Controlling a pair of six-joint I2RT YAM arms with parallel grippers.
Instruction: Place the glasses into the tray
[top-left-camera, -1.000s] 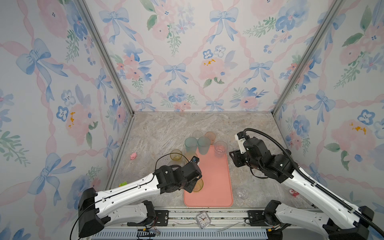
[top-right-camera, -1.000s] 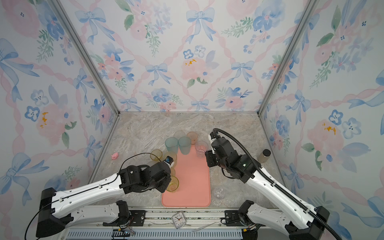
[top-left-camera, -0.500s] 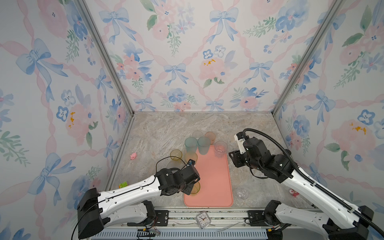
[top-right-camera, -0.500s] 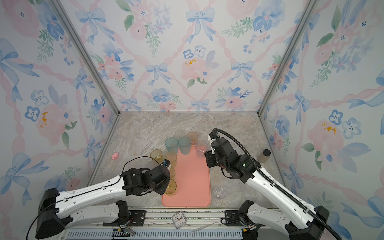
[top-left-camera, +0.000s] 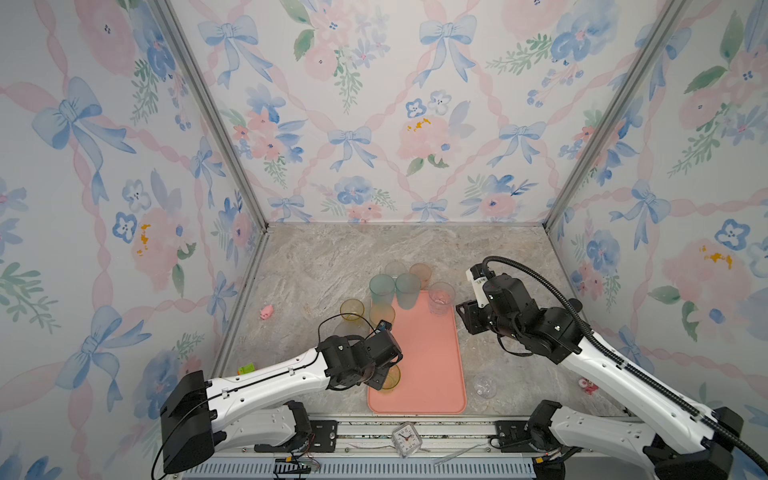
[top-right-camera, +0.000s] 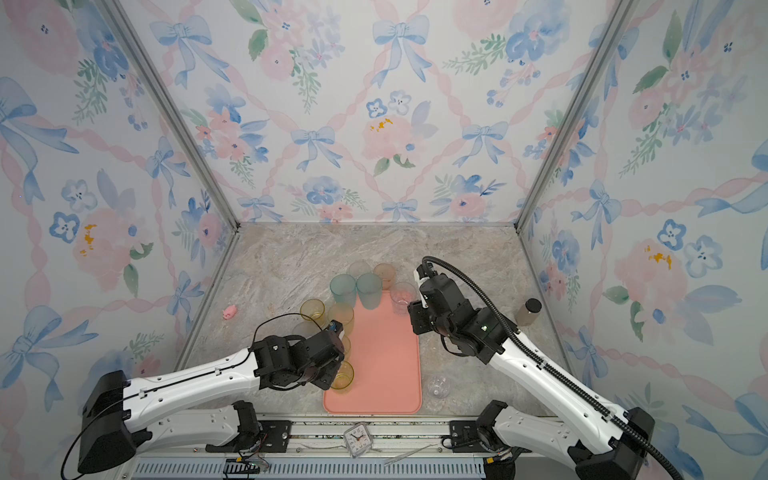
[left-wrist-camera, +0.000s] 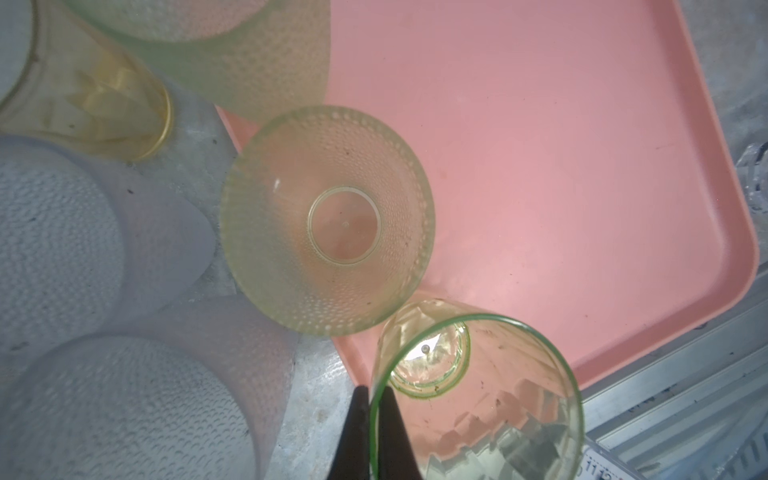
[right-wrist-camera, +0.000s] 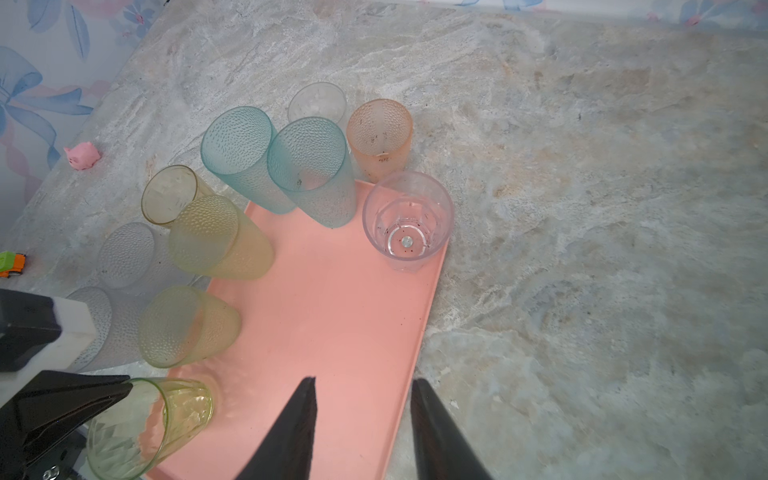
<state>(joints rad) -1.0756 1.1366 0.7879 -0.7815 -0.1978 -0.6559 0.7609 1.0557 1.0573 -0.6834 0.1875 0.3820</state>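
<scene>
Logged left gripper (left-wrist-camera: 375, 392) clamped all but shut on the rim of a faceted green glass (left-wrist-camera: 478, 399), one finger (left-wrist-camera: 357, 436) outside the wall, the mate inside. Saw glass hanging tilted from the fingertips, base out ahead of them above the near corner of the tray (left-wrist-camera: 540, 166). Could not settle base contact with the tray floor from the wrist view; possibly just clear of it. Marked a dotted yellow-green glass (left-wrist-camera: 328, 220) upright just beyond the fingertips at the tray's edge, close enough for a knock. Noted two frosted clear glasses (left-wrist-camera: 54, 232) off to the outer-finger side, on the table (top-left-camera: 332, 257), outside the tray. Found right gripper (right-wrist-camera: 363, 382) partly open, holding nothing, poised above the tray's opposite long edge, a clear glass (right-wrist-camera: 407, 216) standing well ahead of its tips in the far tray corner, teal glasses (right-wrist-camera: 307, 158) and an orange glass (right-wrist-camera: 380, 133) farther ahead at the far end. Spotted a small rounded glass (top-left-camera: 484, 386) on the table beside the tray, well apart from both sets of fingers. Judged step in hand as set-down of the faceted glass; most glasses not yet in the tray. Next move, by this reading: level the tilt, lower until base flat, open fingers only slightly, lift straight off the rim, avoid the dotted neighbour.
</scene>
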